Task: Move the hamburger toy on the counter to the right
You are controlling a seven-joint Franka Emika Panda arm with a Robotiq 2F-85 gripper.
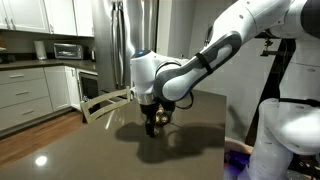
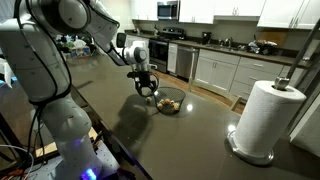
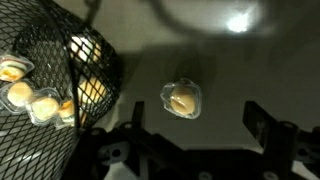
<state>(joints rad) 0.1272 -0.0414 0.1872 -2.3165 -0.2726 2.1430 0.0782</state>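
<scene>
Toy: the hamburger toy [image 3: 182, 100] lies flat on the counter [image 3: 250, 70]. It is on its own, well in from every bench edge that you can see.
Neighbour: the dark mesh bowl [image 3: 50, 60] sits just beside the toy but apart from it, with small tan pieces [image 3: 30, 95] inside. An exterior view shows the bowl [image 2: 170, 102] out on the open middle of the bench.
Hand: your gripper [image 3: 188, 132] has its fingers spread wide and nothing in them. In the wrist view the toy sits on the counter in line with the gap between them, not touched as far as that view shows.
Arm: in both exterior views the gripper [image 1: 152, 122] [image 2: 147, 90] hangs low over the counter [image 1: 200, 140], next to the bowl. The toy is small but can be picked out under the gripper in one of them.
Done: the approach looks finished, and you seem lined up above the toy.
Left: by my reading everything else remains, so lower, close on the toy, lift, carry it right along the bench and set it down.
Watch: the bowl is close on one side, so come straight down to avoid clipping its mesh.
Elsewhere: a paper towel roll [image 2: 265, 118] stands toward one end of the bench, well apart from your work.
</scene>
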